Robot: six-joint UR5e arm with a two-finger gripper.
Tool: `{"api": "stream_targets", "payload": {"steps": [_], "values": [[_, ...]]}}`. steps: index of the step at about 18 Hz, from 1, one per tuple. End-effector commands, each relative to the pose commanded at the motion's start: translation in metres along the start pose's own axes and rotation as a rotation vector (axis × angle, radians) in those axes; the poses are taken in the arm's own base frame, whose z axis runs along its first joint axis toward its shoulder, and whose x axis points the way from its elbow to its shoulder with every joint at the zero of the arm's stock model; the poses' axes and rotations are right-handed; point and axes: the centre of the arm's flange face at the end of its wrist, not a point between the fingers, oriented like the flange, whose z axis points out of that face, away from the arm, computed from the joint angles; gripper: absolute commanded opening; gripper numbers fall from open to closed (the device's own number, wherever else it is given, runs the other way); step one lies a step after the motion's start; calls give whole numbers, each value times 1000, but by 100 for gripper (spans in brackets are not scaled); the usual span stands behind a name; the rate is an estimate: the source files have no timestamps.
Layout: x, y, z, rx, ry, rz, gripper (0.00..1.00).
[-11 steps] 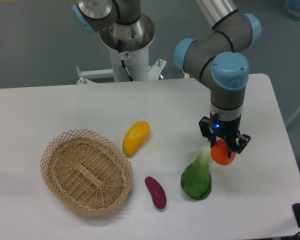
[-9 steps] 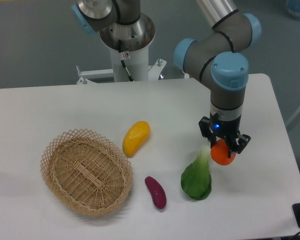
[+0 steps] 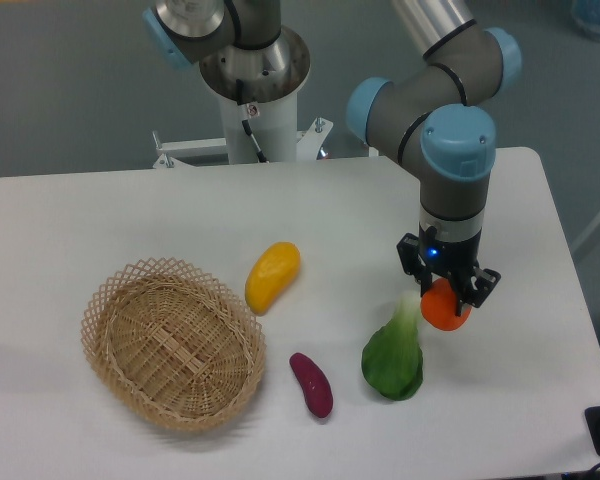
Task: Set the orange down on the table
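The orange (image 3: 443, 309) is small, round and bright reddish-orange. It sits between the black fingers of my gripper (image 3: 447, 298), which is shut on it, over the right part of the white table (image 3: 130, 210). I cannot tell whether the orange touches the tabletop. The gripper hangs straight down from the grey and blue arm. The orange appears right beside the pale stem of a leafy green vegetable (image 3: 394, 356).
A woven wicker basket (image 3: 170, 342) stands at the front left, with nothing in it. A yellow-orange mango-like fruit (image 3: 272, 276) lies in the middle. A purple eggplant-like vegetable (image 3: 311, 384) lies in front of it. The robot base (image 3: 252, 75) stands behind the table.
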Motion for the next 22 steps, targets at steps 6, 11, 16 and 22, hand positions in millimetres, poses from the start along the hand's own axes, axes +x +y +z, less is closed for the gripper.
{"api": "stream_targets", "payload": {"steps": [6, 11, 16, 22], "values": [[8, 5, 6, -3, 18, -5, 45], [26, 8, 21, -16, 58, 0, 45], [61, -7, 27, -40, 80, 41, 45], [100, -20, 37, -112, 103, 87, 45]]}}
